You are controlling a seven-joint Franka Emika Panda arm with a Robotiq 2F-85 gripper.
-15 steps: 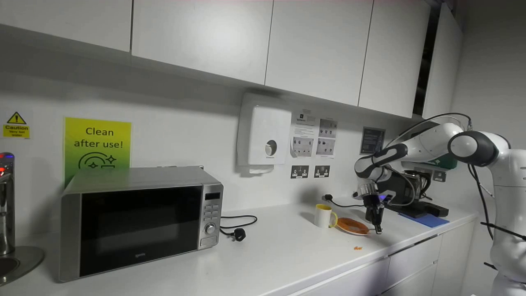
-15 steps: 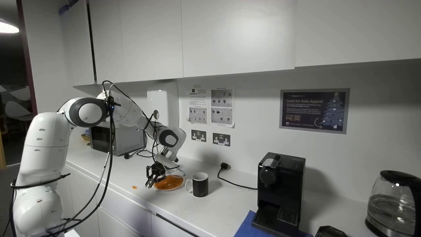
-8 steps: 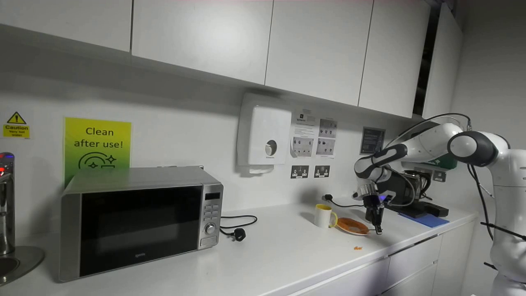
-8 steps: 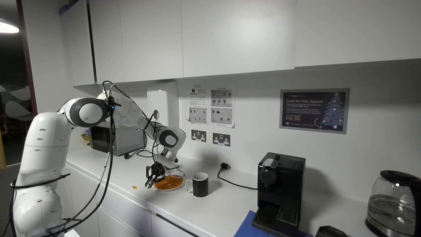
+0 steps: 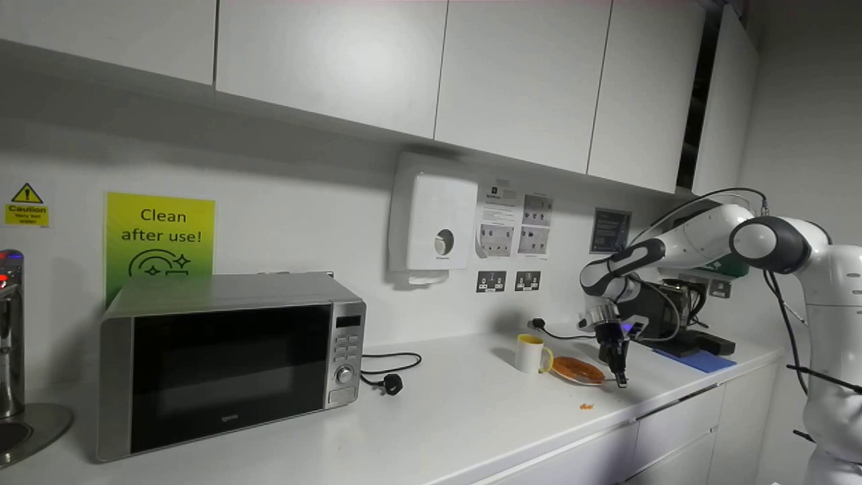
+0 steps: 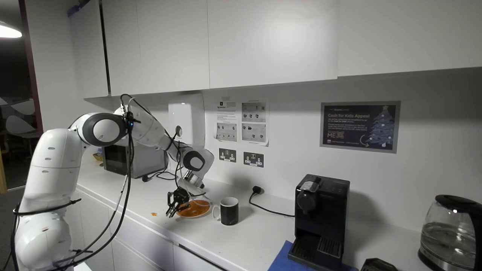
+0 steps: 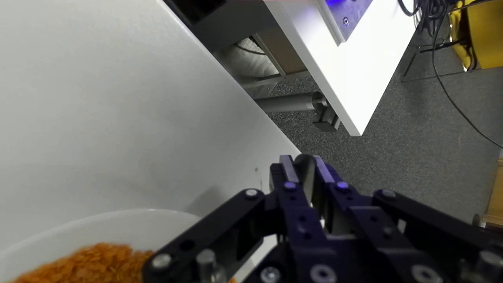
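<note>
Mia: What has the tool (image 5: 620, 382) got?

Ben: Its fingers are pinched together on a thin handle (image 7: 306, 177), perhaps a spoon's. I can't make out the other end.

Mia: How should it hold on?

Ben: Tight, I think, because a thin handle could twist. Slow, level moves should help.

Mia: What's close by?

Ben: A white plate (image 7: 157, 224) with orange lentils (image 7: 90, 261) on it. The tool hangs nearer the drawer-side edge of the bench (image 5: 438, 411), and the plate sits further back from it. I'd go softly by the plate's rim, as a bump could shake lentils off.

Mia: Anything else to watch?

Ben: Some orange bits (image 5: 586, 406) lie on the bench near that same edge. A white and yellow mug (image 5: 528, 356) stands just beside the plate, toward the microwave (image 5: 232, 370) end. A black mug (image 6: 229, 212) stands on the plate's other side, toward the coffee machine (image 6: 327, 210) end. Small moves should miss both mugs.
</note>
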